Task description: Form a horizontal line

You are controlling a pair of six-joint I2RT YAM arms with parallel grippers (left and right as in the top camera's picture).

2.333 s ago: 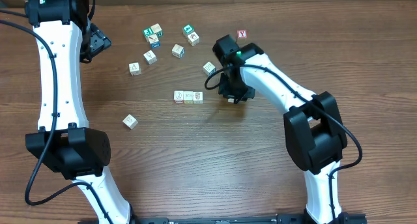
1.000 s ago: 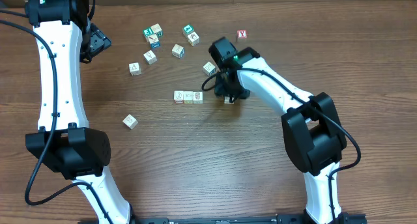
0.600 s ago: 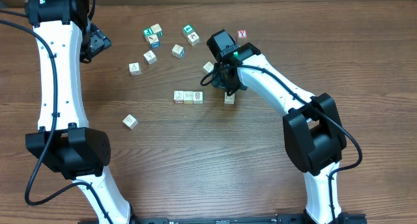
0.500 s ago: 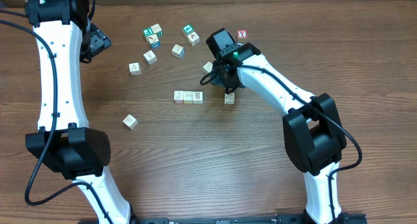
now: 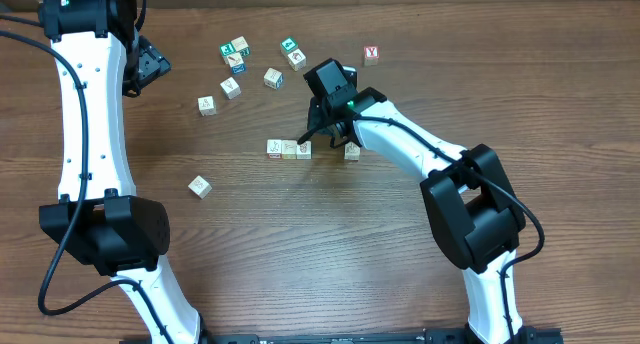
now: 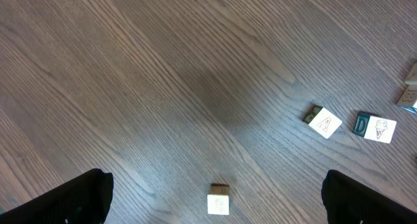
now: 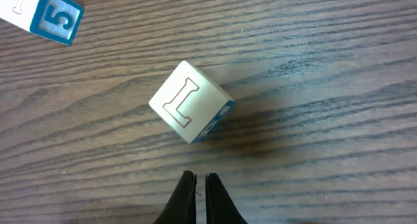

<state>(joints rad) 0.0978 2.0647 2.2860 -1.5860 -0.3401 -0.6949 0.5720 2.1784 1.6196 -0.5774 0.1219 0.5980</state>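
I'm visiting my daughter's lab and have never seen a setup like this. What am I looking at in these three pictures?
The left arm and right arm are robot arms at a wooden table, each ending in a two-finger gripper. The wide picture comes from a camera above. The other two come from cameras on the wrists, looking down past the fingers. Small printed wooden cubes lie scattered on the table. A row of three touches side to side, and a fourth cube lies a little apart. The left gripper is wide open and empty. The right gripper is shut and holds nothing, its tips just short of the cube marked L.
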